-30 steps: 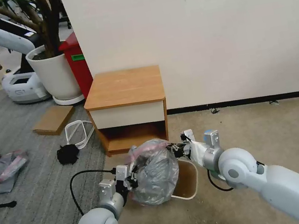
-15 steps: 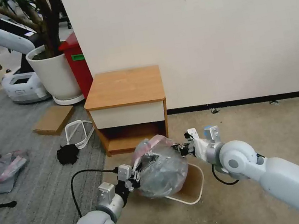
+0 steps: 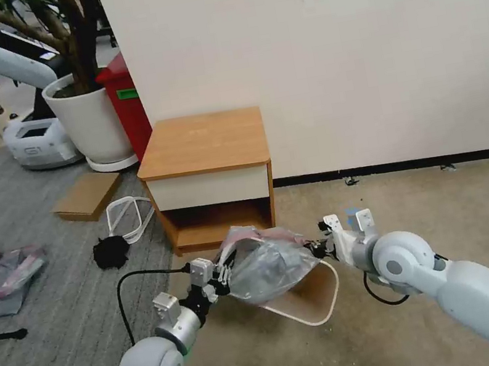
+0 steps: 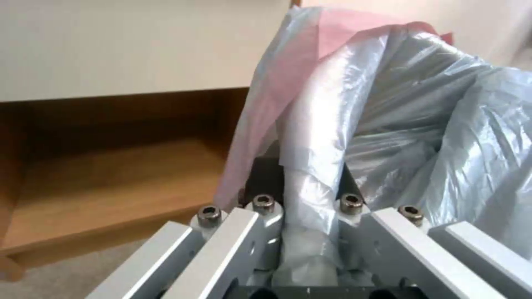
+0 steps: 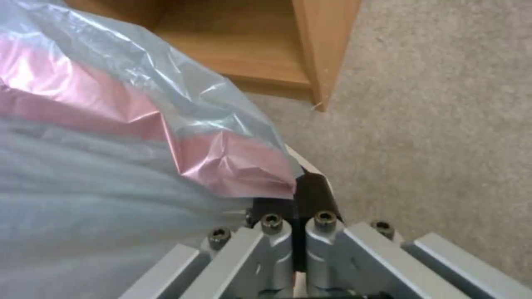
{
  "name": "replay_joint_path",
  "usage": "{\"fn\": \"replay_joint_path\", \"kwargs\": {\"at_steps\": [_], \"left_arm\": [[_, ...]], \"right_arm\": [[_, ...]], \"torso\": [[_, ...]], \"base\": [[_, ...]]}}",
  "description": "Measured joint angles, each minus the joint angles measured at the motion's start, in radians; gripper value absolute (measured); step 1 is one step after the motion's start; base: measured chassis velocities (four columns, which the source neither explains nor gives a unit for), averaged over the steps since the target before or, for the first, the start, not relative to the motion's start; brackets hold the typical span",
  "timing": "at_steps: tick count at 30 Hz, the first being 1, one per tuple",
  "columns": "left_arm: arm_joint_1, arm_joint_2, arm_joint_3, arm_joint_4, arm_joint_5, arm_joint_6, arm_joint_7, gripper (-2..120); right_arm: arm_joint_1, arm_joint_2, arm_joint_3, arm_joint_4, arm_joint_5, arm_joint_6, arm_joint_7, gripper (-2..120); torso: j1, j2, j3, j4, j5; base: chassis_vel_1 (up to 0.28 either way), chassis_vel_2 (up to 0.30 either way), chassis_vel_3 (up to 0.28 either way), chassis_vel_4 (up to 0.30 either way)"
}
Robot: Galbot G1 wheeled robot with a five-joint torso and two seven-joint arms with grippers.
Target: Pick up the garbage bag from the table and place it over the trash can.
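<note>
The garbage bag [image 3: 264, 265], grey crinkly plastic with a pinkish rim, hangs stretched between my two grippers just in front of the table [image 3: 203, 143]. My left gripper [image 3: 221, 277] is shut on one side of the bag's mouth, with plastic [image 4: 388, 116] bunched between its fingers [image 4: 265, 207]. My right gripper [image 3: 319, 250] is shut on the opposite pink rim [image 5: 232, 166]. The cream trash can [image 3: 335, 285] sits tilted on the floor under the bag, which covers its left part. The table's open lower shelf [image 4: 111, 174] lies close behind.
A large white plant pot [image 3: 90, 118] and a red bin [image 3: 128, 102] stand left of the table by the wall. Cardboard [image 3: 87, 195], a white loop [image 3: 128, 215], a black lump [image 3: 111, 252] and a heap of flat bags [image 3: 3, 270] lie on the grey carpet.
My grippers have moved apart, the right one going rightward, pulling the bag from a round bulge into a wider, flatter shape. The trash can has tipped and shifted slightly to the right.
</note>
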Motion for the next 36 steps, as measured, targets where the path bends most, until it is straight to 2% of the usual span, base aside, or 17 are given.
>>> {"fn": "replay_joint_path", "kwargs": {"at_steps": [10, 16, 21, 28, 36], "left_arm": [[-0.021, -0.013, -0.012, 0.002, -0.098, -0.002, -0.028, 5], [-0.031, -0.013, -0.015, 0.007, -0.087, -0.004, -0.032, 5], [-0.029, -0.019, -0.018, 0.024, -0.04, -0.027, -0.015, 5], [-0.027, -0.025, -0.026, 0.035, -0.035, -0.053, -0.003, 5], [-0.039, -0.029, -0.031, 0.037, -0.09, -0.09, 0.051, 5]], "right_arm": [[-0.047, -0.02, 0.045, 0.021, -0.013, -0.008, -0.001, 0], [-0.057, -0.037, 0.066, 0.031, -0.014, -0.018, -0.001, 0], [-0.054, -0.066, 0.085, 0.039, -0.009, -0.041, -0.001, 0], [-0.061, -0.092, 0.102, 0.048, -0.005, -0.086, -0.01, 0], [-0.065, -0.1, 0.112, 0.049, -0.007, -0.131, -0.028, 0]], "torso": [[0.0, 0.0, 0.0, 0.0, 0.0], [0.0, 0.0, 0.0, 0.0, 0.0], [0.0, 0.0, 0.0, 0.0, 0.0], [0.0, 0.0, 0.0, 0.0, 0.0], [0.0, 0.0, 0.0, 0.0, 0.0]], "base": [[0.0, 0.0, 0.0, 0.0], [0.0, 0.0, 0.0, 0.0], [0.0, 0.0, 0.0, 0.0], [0.0, 0.0, 0.0, 0.0], [0.0, 0.0, 0.0, 0.0]]}}
